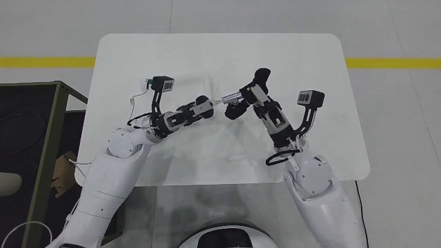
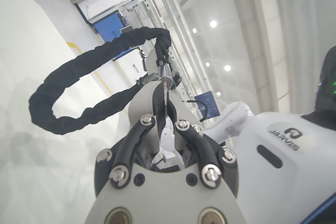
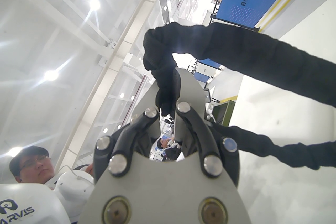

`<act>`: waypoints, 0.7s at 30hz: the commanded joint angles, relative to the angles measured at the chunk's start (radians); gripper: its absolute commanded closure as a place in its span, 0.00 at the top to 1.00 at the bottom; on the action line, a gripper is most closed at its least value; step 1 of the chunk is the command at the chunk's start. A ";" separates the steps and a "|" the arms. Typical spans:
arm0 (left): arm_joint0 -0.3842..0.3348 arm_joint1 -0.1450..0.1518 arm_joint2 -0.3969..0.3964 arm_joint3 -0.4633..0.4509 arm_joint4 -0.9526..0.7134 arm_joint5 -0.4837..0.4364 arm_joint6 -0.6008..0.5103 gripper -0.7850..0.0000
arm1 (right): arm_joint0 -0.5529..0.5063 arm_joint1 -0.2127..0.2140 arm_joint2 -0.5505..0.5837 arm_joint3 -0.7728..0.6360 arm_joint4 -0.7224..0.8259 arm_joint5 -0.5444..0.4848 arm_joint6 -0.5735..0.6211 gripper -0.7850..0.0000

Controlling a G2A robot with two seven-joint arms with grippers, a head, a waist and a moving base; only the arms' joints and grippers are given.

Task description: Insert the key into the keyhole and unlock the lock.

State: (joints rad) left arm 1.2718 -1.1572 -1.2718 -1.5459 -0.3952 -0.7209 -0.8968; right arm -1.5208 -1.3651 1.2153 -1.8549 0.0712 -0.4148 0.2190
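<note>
The key (image 2: 166, 101) is pinched in the left hand (image 2: 163, 90), its tip at or just inside the mouth of the lock (image 2: 165, 73), up over the bench (image 1: 138, 62). The right hand (image 3: 172, 89) is clamped on the lock's black sleeve (image 3: 262, 57). I'd say insertion has begun, though I can't tell how deep, and the turn is left.
</note>
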 commanded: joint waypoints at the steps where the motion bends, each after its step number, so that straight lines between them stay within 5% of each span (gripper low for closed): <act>1: 0.007 -0.001 -0.009 -0.020 0.127 -0.037 0.070 0.00 | -0.001 0.000 0.000 -0.002 -0.002 0.004 -0.004 0.00; 10: 0.055 -0.020 -0.007 -0.093 0.544 -0.128 0.382 0.00 | -0.014 0.002 0.001 -0.006 0.006 0.023 -0.016 0.00; 17: 0.055 -0.020 -0.007 -0.093 0.544 -0.128 0.382 0.00 | -0.014 0.002 0.001 -0.006 0.006 0.025 -0.017 0.00; 21: 0.045 -0.020 -0.048 -0.161 0.876 -0.214 0.454 0.00 | -0.018 0.002 0.008 -0.009 -0.015 0.045 -0.043 0.00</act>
State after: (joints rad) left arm 1.3113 -1.1751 -1.3119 -1.6932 0.2610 -0.9157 -0.5056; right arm -1.5374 -1.3628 1.2233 -1.8633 0.0569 -0.3720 0.1825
